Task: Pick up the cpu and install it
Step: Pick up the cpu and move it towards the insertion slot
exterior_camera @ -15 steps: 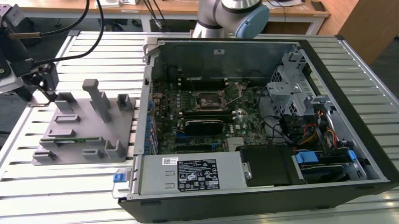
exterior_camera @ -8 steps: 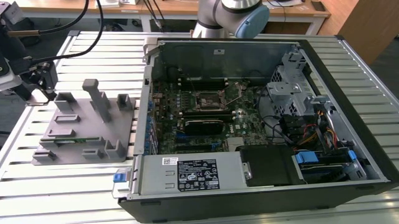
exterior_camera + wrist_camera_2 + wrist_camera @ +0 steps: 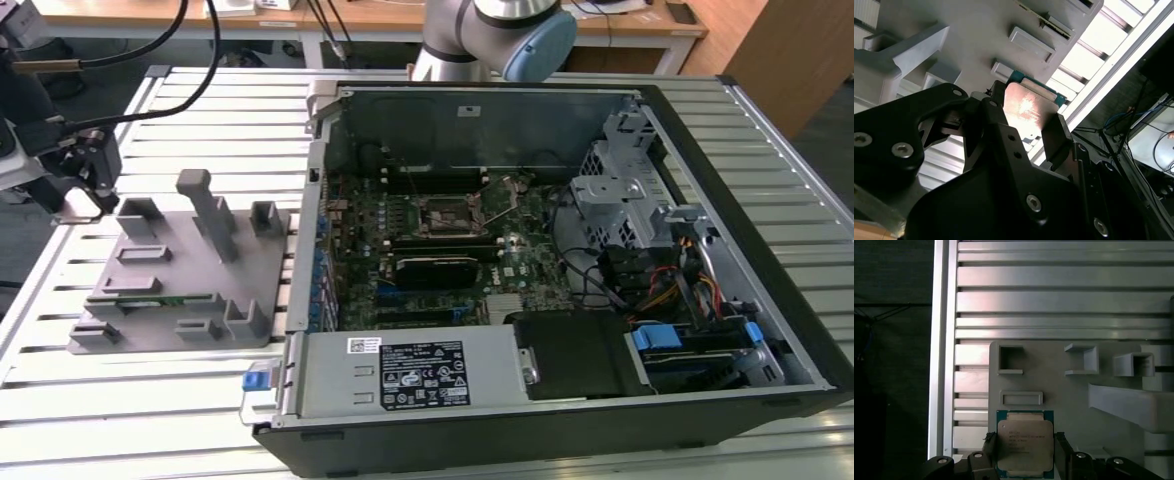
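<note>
Slatted table [image 3: 134,400] w/ grey fixture [image 3: 200,300] & open PC case [image 3: 534,445].

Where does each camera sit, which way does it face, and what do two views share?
Exterior view: off-arm, looks down on computer case and fixture block; arm behind.
First wrist view: on the wrist, straight down at the cpu; gripper flanks it.
Second wrist view: on the wrist, slanting past the gripper.
Both wrist views share cpu and gripper.

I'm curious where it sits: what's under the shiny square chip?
The grey fixture block shows around the cpu. The cpu is held up clear of the block.
</note>
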### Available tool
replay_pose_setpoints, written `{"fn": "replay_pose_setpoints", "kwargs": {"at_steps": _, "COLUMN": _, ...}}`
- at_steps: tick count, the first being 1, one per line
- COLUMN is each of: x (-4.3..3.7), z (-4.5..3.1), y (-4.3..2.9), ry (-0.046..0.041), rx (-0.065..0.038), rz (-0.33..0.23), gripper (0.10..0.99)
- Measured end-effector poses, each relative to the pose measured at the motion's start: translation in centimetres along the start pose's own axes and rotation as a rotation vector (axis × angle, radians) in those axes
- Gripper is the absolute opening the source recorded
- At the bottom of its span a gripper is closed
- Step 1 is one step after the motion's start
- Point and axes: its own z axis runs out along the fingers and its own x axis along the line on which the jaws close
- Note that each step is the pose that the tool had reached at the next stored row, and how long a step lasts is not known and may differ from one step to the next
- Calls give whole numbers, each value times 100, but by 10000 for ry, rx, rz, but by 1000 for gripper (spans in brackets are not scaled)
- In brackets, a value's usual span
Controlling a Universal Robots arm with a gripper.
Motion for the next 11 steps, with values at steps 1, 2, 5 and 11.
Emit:
{"fn": "replay_pose_setpoints", "kwargs": {"at_steps": 1, "x": 0, "z": -6, "y": 0, "ry": 1, "rx": 1, "rz": 0, "gripper": 541}}
{"fn": "replay_pose_setpoints", "kwargs": {"at_steps": 2, "x": 0, "z": -10, "y": 1, "ry": 0, "rx": 0, "rz": 0, "gripper": 541}}
{"fn": "replay_pose_setpoints", "kwargs": {"at_steps": 5, "x": 0, "z": -19, "y": 1, "ry": -1, "rx": 0, "rz": 0, "gripper": 541}}
{"fn": "replay_pose_setpoints", "kwargs": {"at_steps": 11, "x": 1, "z": -47, "y": 4, "ry": 1, "rx": 0, "rz": -1, "gripper": 541}}
